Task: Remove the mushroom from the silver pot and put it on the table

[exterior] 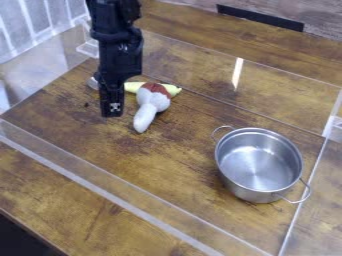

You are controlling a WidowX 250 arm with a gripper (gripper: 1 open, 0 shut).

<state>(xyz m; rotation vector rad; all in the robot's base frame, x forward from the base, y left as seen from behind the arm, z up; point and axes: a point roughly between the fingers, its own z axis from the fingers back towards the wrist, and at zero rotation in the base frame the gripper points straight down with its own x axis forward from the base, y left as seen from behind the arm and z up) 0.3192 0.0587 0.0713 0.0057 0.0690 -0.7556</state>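
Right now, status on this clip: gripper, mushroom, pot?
Gripper shut, empty, just left of the mushroom. Mushroom lying on the table, out of the silver pot. Pot empty. Spoon behind the mushroom, mostly hidden by the gripper.

Mushroom point(147, 110) lies on the table point(80, 140); closed pincer point(111, 108) beside it; silver pot point(259, 164) apart.

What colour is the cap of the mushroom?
Reddish-brown, on a white stem; the mushroom lies on the table in the only camera view.
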